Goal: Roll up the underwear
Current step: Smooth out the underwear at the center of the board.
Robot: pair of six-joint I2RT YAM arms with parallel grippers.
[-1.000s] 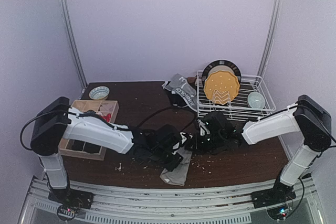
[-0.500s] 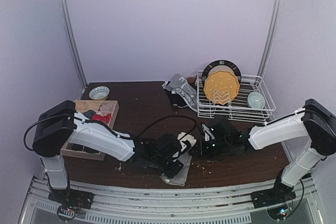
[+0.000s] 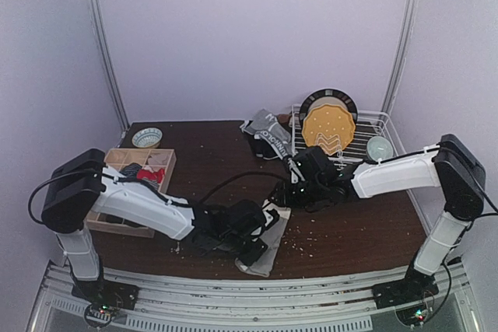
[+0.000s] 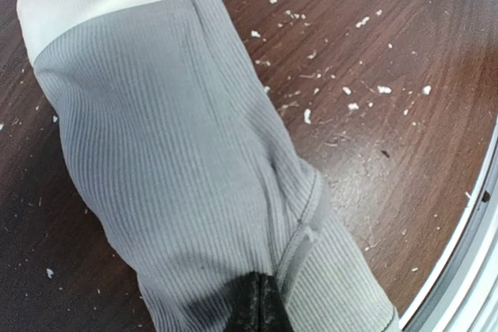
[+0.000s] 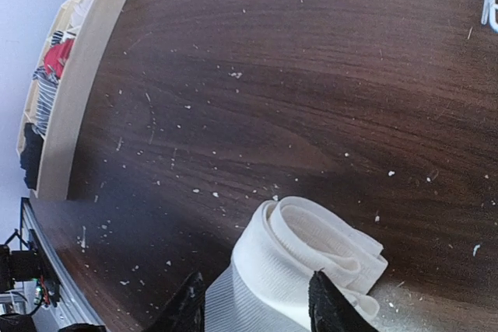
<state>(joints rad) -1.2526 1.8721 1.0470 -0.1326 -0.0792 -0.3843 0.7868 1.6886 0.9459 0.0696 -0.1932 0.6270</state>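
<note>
Underwear (image 3: 266,256), grey with a white band, lies on the table (image 3: 202,157) at the lower centre of the top view. On its left, the left gripper (image 4: 253,312) is closed, pinching the grey cloth. To the right, the right gripper (image 5: 257,305) stands open over the rolled white band.

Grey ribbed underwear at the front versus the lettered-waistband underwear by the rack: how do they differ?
The ribbed grey underwear lies stretched out, its plain white waistband folded; the grey underwear with the white-lettered waistband sits crumpled. The left gripper pinches the ribbed one; no gripper touches the lettered one. Both are grey.
</note>
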